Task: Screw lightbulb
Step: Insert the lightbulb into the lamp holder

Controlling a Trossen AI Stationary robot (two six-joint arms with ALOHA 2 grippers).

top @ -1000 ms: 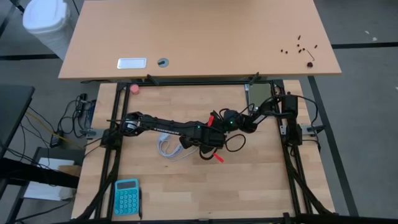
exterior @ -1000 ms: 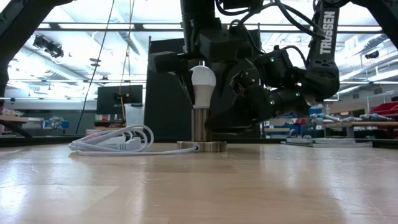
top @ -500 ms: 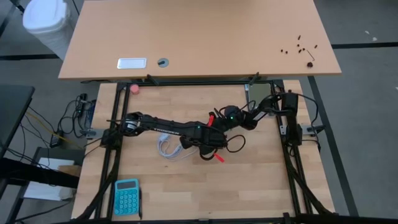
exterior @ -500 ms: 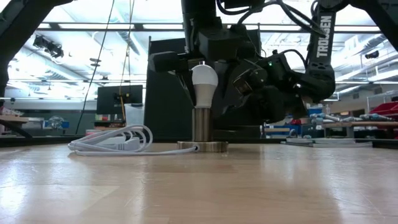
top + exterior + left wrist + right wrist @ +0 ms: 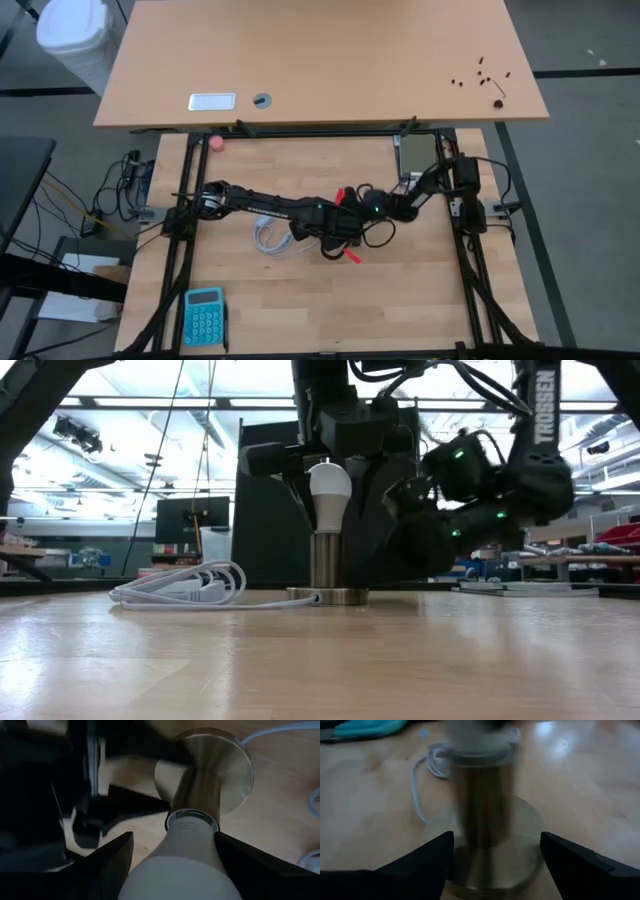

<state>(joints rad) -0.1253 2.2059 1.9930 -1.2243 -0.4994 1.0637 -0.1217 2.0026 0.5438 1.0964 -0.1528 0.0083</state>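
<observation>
Second wooden table [image 5: 320, 60], upper frame; white bin [image 5: 72, 35], upper left; grey floor [image 5: 590, 180]; ceiling strip lights [image 5: 150, 390]; dark monitor [image 5: 190, 518].

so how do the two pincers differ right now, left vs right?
The left pincer sits high, its fingers either side of the white frosted lightbulb. The right pincer sits low, its fingers open and apart from the brushed-metal socket post, aimed at its round base. The left comes from above; the right reaches in level with the table. Both are dark, two-fingered and spread wide around the same lamp.
</observation>
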